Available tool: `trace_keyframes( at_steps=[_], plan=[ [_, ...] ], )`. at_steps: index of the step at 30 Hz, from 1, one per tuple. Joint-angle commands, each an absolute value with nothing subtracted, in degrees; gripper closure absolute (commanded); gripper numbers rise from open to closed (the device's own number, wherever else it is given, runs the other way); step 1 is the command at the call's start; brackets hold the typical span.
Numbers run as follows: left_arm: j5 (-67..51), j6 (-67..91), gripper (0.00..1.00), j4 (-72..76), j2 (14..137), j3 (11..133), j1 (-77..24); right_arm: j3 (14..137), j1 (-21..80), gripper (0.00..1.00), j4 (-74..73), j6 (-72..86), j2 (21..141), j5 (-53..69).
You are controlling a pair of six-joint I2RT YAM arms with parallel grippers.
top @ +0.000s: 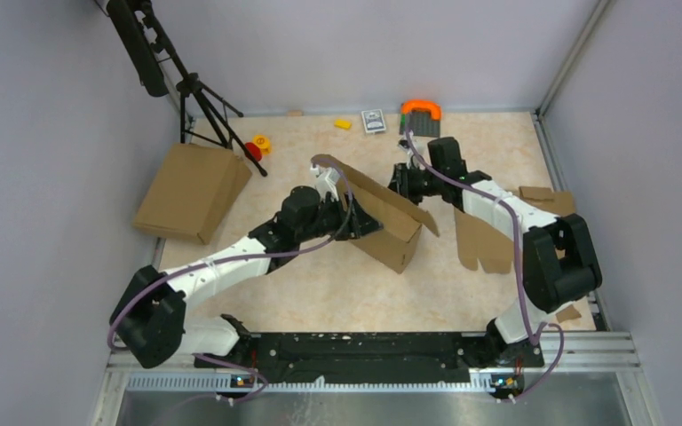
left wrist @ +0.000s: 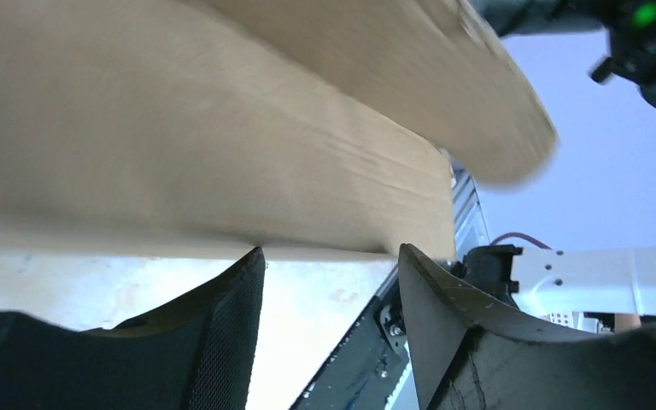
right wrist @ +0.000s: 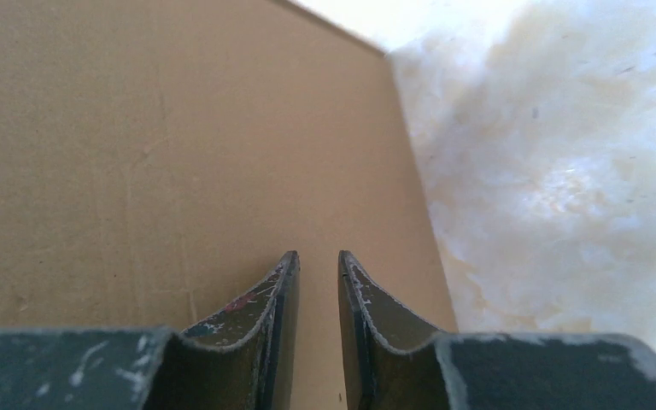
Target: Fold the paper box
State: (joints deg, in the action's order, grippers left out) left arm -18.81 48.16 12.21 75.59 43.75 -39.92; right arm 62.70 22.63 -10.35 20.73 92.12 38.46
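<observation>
Only the top view shows the paper box [top: 389,226] whole: half-folded, one flap raised. My left wrist view shows the left gripper [left wrist: 329,249] released, fingers apart at the box's edge. The right gripper [right wrist: 318,254] faces a flat box panel, jaws a slit apart; whether it is gripping I cannot tell. Bare marbled table [top: 337,293] lies on the box's near side. Another box [top: 191,191] lies well left of it and a cardboard blank [top: 484,240] just right. The walls are pale.

High rear camera overlooking whole table [top: 337,293], wrist cameras close on the paper box [top: 395,235], shared by all
</observation>
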Motion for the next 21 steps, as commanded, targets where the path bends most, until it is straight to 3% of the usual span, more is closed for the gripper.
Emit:
trace_keyframes(
  at_steps=[1, 8, 21],
  plan=[
    [-9.55, 49.00, 0.40, 16.64, 70.89, 43.06, -45.57, 65.94, 24.26, 0.76, -12.68, 17.38, 92.86, 46.82],
    [-6.36, 48.39, 0.39, 17.28, 71.49, 42.99, -47.97, 68.63, 24.26, 0.76, -14.84, 15.14, 95.07, 45.84],
    [-4.65, 40.75, 0.25, -2.34, 64.57, 45.82, -48.16, 69.15, 24.21, 0.76, -15.14, 15.20, 95.63, 42.81]
  ],
)
